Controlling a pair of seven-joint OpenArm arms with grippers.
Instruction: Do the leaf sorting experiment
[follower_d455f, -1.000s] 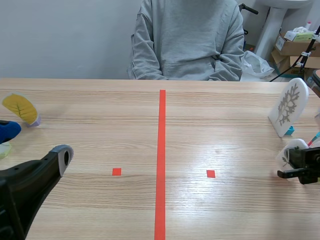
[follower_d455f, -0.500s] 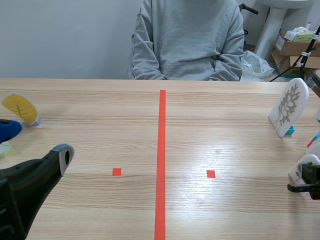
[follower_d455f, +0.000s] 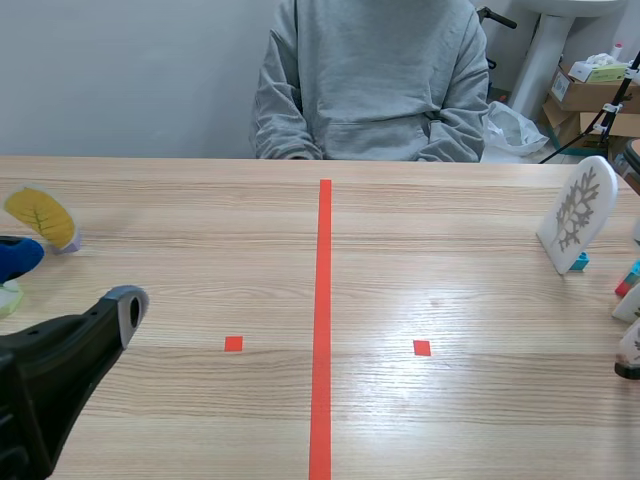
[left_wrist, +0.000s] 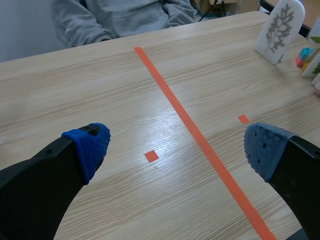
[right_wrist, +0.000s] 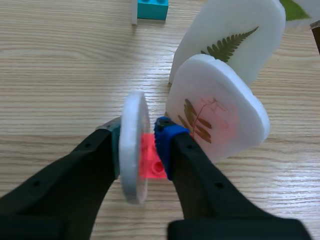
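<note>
Right gripper (right_wrist: 141, 142) pinching a white plaque (right_wrist: 133, 125) flat between its fingers, long axis upright, thin edge toward the wrist camera, left gripper (left_wrist: 177, 147) spread wide.

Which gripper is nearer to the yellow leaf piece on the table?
Left. The left gripper is open close to the yellow leaf piece; the right gripper is far on the opposite side, shut on a white plaque.

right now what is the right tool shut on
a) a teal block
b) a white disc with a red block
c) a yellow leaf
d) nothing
B: in the right wrist view, the right tool has its two fingers pressed on either side of the edge-on white disc and the red block against it.
</note>
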